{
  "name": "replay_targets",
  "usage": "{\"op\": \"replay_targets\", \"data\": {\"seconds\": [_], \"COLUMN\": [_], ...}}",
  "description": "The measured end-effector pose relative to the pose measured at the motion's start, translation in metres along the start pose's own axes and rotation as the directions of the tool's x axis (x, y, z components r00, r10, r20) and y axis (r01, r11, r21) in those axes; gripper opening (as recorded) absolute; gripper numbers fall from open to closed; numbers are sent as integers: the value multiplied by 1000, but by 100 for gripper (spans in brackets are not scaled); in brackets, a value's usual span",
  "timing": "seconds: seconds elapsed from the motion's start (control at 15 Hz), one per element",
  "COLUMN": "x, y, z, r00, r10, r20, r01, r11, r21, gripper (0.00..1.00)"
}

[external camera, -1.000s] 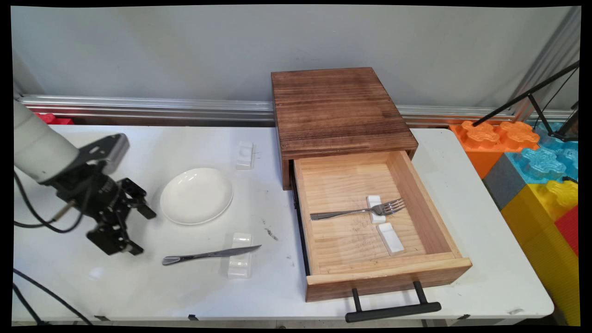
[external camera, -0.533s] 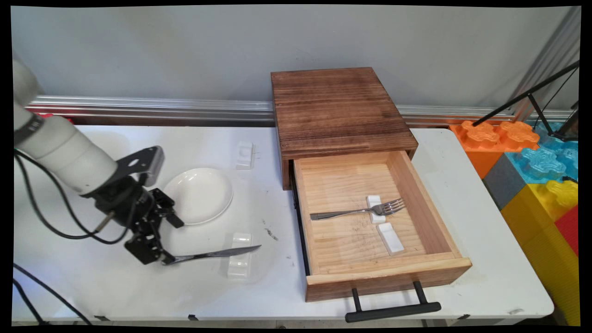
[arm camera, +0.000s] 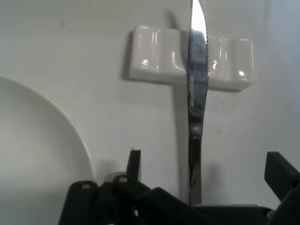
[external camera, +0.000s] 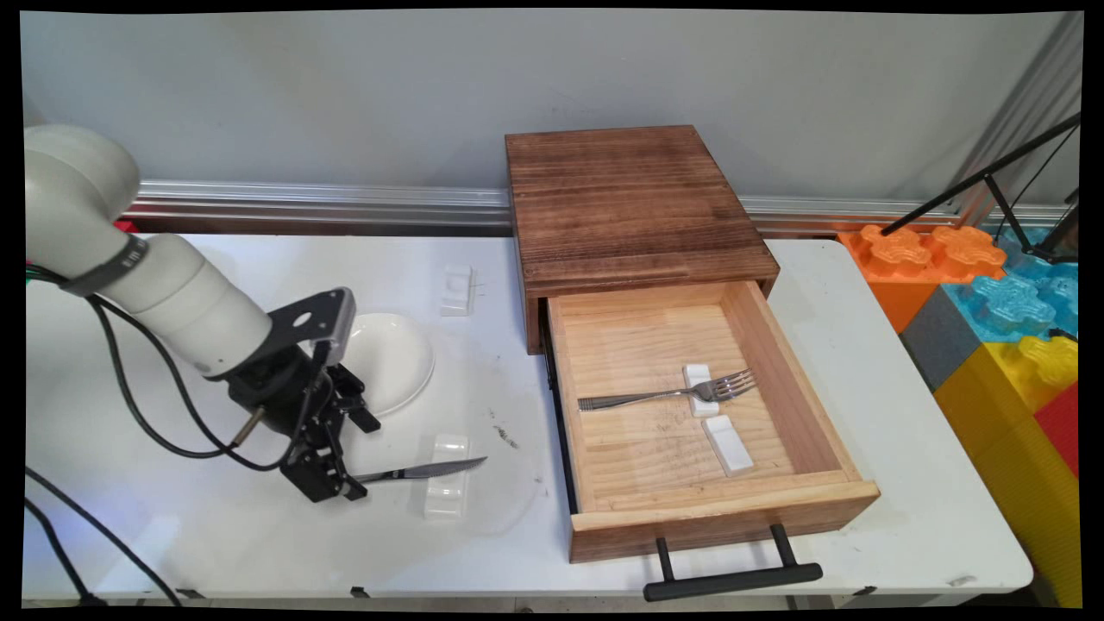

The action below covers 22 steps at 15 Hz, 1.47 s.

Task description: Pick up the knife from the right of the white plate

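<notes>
**Desk:** Where's the claw (external camera: pixel 356 459) sitting?

**Me:** Low over the near-left part of the table (external camera: pixel 216 526), right at the handle end of the knife (external camera: pixel 423 470). From my main view the knife runs left to right. Its blade lies across the small white rest (external camera: pixel 447 492) and its tip points toward the open drawer (external camera: pixel 724 513).

**Desk:** And along the hand?

**Me:** In my hand view the knife (arm camera: pixel 197 108) goes straight up the middle, in line with the way the claw (arm camera: pixel 206 161) looks. The handle comes down between the two fingers (arm camera: pixel 134 161), and the rest (arm camera: pixel 154 58) lies crosswise beyond it. So the long axis runs away from the hand, and the fingers stand one on each side of it.

**Desk:** Gripping?

**Me:** No, I read it as released. The fingers are spread wide, with bare table showing between each one and the handle.

**Desk:** Anything else close by?

**Me:** The white plate (external camera: pixel 401 362) is just behind the claw, and its rim (arm camera: pixel 79 140) curves in at the left of my hand view, apart from the knife.

**Desk:** What can't you make out?

**Me:** The butt of the handle is covered by the claw in the main view and by the black linkage in the hand view. The blade tip is cut off at the top edge of the hand view. I also can't tell how high the fingertips are off the table
</notes>
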Motion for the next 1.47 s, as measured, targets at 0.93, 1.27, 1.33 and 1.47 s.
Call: {"op": "replay_targets", "data": {"seconds": [0.93,1.27,1.33,1.47], "x": [14,15,14,14], "y": [6,7,7,8], "z": [26,30,30,31], "r00": [1000,999,999,999], "r10": [9,8,10,13], "r20": [30,36,38,45], "r01": [-10,-10,-11,-14], "r11": [1000,999,999,999], "r21": [25,36,38,41], "gripper": [100,0,0,0]}}
